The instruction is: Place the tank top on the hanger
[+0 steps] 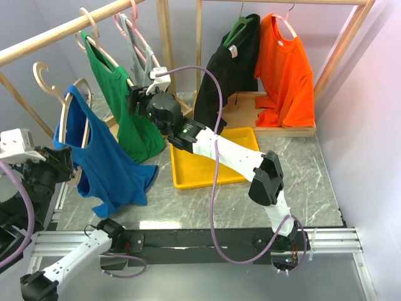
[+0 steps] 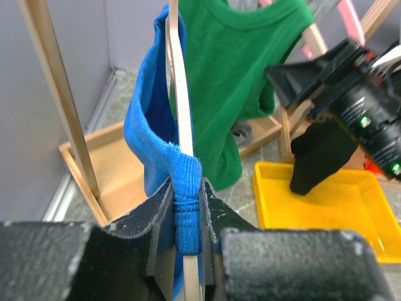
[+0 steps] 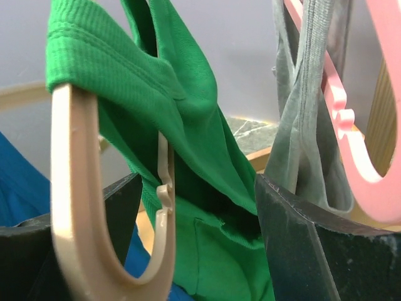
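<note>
Your left gripper (image 2: pixel 188 213) clamps the blue tank top (image 2: pixel 147 132) strap against the wooden hanger (image 2: pixel 180 94), whose hook is cut off above. Your right gripper (image 3: pixel 197 188) gapes empty at the green tank top (image 3: pixel 188 125).

Top external: you look down from high behind the near edge, whole table (image 1: pixel 313 182) in frame.
Left wrist: close, facing the blue tank top (image 2: pixel 147 138) edge-on, centre frame.
Right wrist: closer still, green tank top (image 3: pixel 188 157) filling the middle.
Shared: green tank top, all three views.

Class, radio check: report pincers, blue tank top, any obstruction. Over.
Left pincer shut on tank top strap and hanger. Right pincer open around green tank top.
</note>
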